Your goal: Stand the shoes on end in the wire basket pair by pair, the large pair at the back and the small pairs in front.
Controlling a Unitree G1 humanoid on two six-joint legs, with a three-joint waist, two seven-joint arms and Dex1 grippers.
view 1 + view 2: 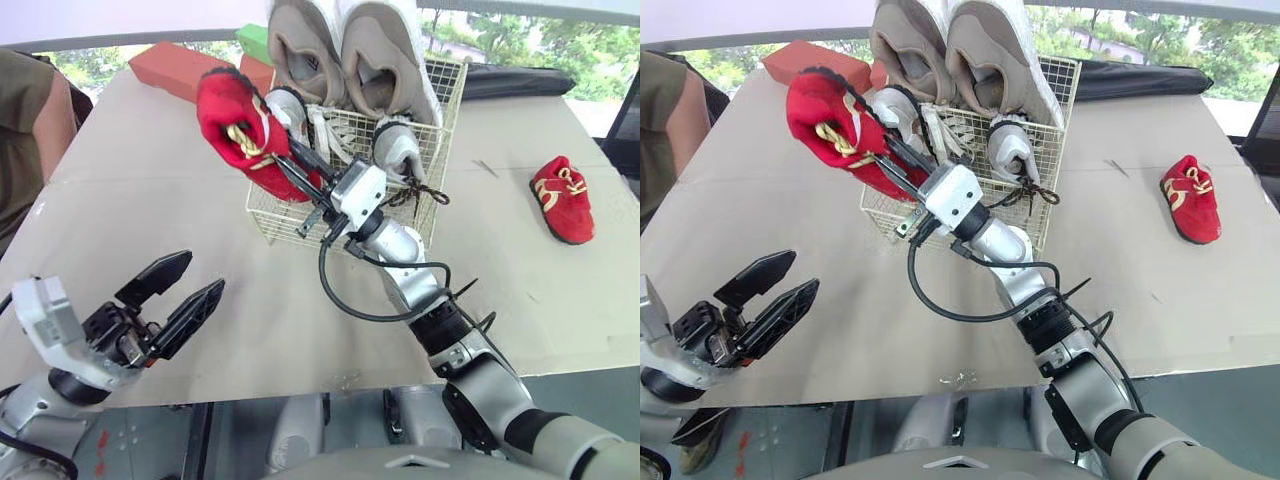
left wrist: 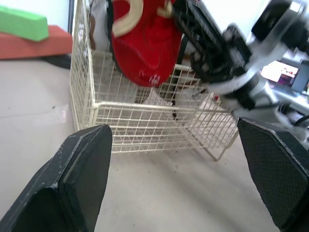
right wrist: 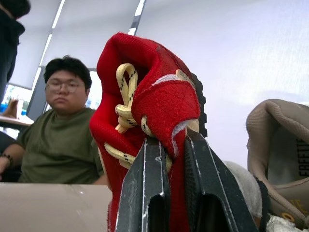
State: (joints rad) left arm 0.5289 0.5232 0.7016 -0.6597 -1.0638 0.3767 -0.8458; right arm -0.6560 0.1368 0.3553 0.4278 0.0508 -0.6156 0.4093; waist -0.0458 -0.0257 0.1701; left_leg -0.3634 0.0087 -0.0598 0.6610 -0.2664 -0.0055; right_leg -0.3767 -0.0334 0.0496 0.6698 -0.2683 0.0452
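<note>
My right gripper (image 1: 285, 160) is shut on a small red shoe (image 1: 232, 120) with yellow laces, held above the front-left corner of the white wire basket (image 1: 432, 180). Two large beige shoes (image 1: 350, 50) stand on end at the basket's back. A small grey-and-white pair (image 1: 392, 145) stands in front of them. The other red shoe (image 1: 562, 198) lies on the table to the right of the basket. My left gripper (image 1: 172, 295) is open and holds nothing, low at the front left, well short of the basket.
A red block (image 1: 172, 68) and a green block (image 1: 255, 42) lie behind the basket's left side. A person in an olive shirt (image 1: 25, 130) sits at the table's left edge. The grey table (image 1: 150, 200) spreads bare to the left of the basket.
</note>
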